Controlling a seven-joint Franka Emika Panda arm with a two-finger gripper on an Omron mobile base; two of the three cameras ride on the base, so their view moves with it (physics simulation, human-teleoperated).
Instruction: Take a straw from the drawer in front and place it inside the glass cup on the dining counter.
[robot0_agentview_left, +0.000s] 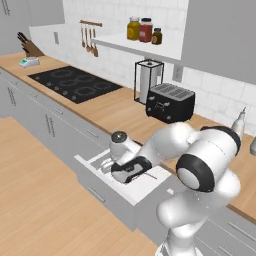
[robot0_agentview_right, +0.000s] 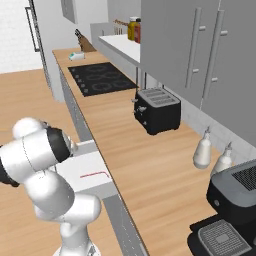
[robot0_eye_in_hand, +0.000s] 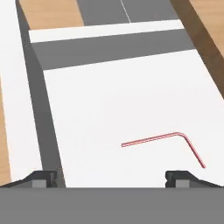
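Gripper (robot0_eye_in_hand: 111, 177) above the open drawer (robot0_agentview_left: 131, 192), jaws spread wide, nothing between them. Just ahead, straw (robot0_eye_in_hand: 162, 139) flat on the white drawer floor, bent end toward the right fingertip, not yet touched; also seen as a thin red line in the drawer in the right base view. Beyond, wall counter (robot0_agentview_left: 122, 112) with toaster (robot0_agentview_left: 169, 102) and cooktop (robot0_agentview_left: 75, 84). Judged early: drawer opened, reach under way. Left to do: pinch the straw, lift, carry to the cup, drop it in.
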